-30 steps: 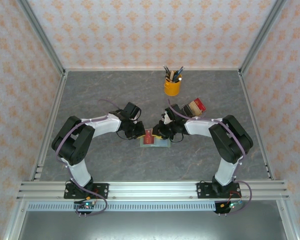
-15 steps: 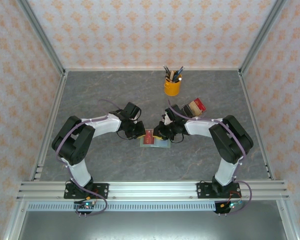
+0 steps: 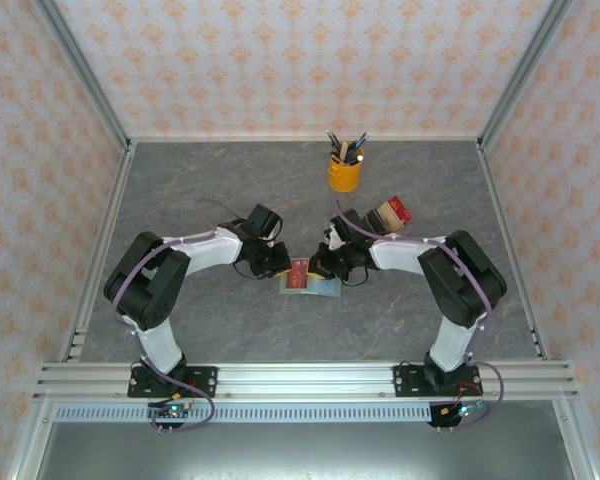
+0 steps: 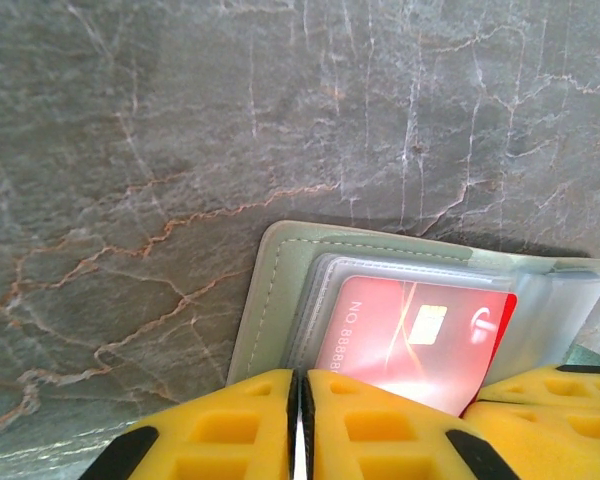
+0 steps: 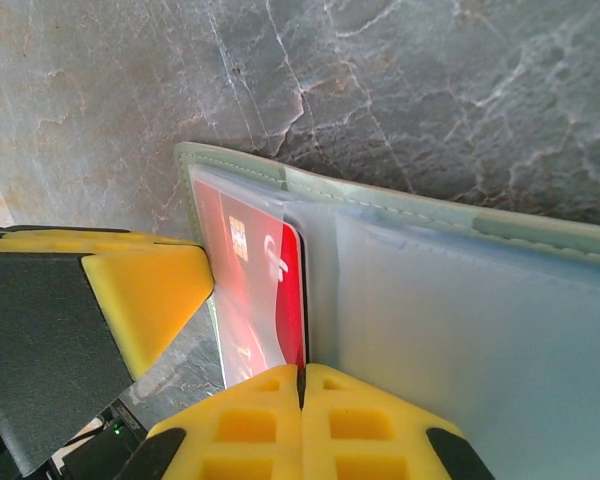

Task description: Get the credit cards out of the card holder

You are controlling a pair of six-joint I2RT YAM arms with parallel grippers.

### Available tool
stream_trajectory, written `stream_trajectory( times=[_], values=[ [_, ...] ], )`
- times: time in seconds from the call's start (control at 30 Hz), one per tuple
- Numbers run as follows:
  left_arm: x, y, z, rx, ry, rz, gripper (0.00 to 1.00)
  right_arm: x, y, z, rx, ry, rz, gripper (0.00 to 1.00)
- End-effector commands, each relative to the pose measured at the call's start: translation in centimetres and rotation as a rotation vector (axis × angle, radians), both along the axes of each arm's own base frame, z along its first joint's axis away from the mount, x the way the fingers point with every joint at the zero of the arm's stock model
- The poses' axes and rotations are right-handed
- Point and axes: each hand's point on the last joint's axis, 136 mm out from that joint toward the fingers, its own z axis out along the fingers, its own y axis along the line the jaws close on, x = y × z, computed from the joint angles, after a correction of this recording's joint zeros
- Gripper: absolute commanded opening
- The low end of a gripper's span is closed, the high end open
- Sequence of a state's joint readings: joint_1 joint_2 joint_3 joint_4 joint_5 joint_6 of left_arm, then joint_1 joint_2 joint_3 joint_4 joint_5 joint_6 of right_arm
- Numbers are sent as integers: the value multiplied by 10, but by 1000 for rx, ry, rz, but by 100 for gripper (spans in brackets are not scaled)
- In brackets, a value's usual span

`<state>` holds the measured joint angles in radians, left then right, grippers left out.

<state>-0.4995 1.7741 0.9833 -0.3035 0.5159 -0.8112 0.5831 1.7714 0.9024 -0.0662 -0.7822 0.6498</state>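
Table (image 3: 180,200): grey marble top, bearing everything listed. Card holder (image 3: 325,288): lying open and flat near the middle, between my two arms, its pale clear pockets (image 5: 460,320) facing up. Red card (image 4: 410,335): sitting in the holder's left half. Left gripper (image 4: 298,410): I am opening its fingers slightly, tips at the holder's edge just beside the card. Right gripper (image 5: 302,410): I am pressing its fingers together, tips meeting at the card's edge.
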Motion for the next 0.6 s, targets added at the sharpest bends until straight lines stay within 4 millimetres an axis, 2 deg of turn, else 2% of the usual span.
stream_trajectory(
  times=[0.0,0.2,0.33,0.5,0.57],
  values=[
    [-7,14,-19,74,46,10,16,9,3,13,3,-61,17,0],
    [-3,16,-10,72,31,4,19,5,-18,4,-81,-45,20,0],
    [-2,16,-8,69,28,-2,18,3,-23,3,-94,-46,20,0],
    [3,7,2,22,6,-14,17,5,-12,14,-13,-63,34,0],
    [6,0,13,-24,-17,-21,18,6,-5,20,31,-63,41,5]
  ],
)
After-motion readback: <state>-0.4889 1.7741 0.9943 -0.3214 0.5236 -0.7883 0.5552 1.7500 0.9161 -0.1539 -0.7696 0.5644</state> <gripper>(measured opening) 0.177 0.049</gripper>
